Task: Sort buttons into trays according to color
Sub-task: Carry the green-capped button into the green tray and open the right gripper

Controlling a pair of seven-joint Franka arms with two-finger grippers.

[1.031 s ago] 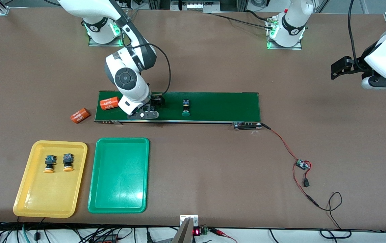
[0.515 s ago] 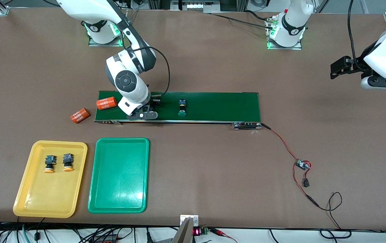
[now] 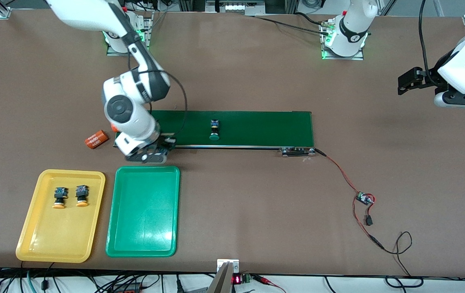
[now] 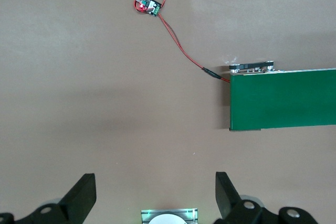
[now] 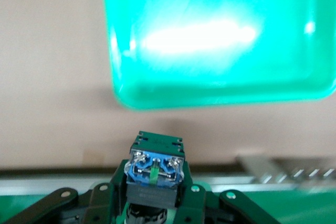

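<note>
My right gripper [image 3: 151, 156] is shut on a button [image 5: 155, 169] with a blue-and-black body and a green strip; its cap is hidden. It hangs over the belt's edge, close to the green tray [image 3: 142, 232] [image 5: 220, 40]. A green-capped button [image 3: 214, 131] lies on the dark green belt [image 3: 256, 126]. Two yellow-orange buttons [image 3: 59, 197] [image 3: 81, 196] lie side by side in the yellow tray [image 3: 53, 244]. My left gripper [image 3: 404, 83] [image 4: 155, 192] waits open and holds nothing, over bare table at the left arm's end.
An orange cylinder [image 3: 95, 139] lies on the table beside the belt's end toward the right arm, and another [image 3: 113, 127] peeks out from under the right arm. A small circuit board [image 3: 364, 198] [image 4: 148, 6] with red-black wires runs from the belt's other end [image 4: 283, 98].
My right gripper shut on a button on the belt, lifted it and carried it off toward the green tray. The green button and the orange cylinder drifted along the belt toward the right arm's end.
</note>
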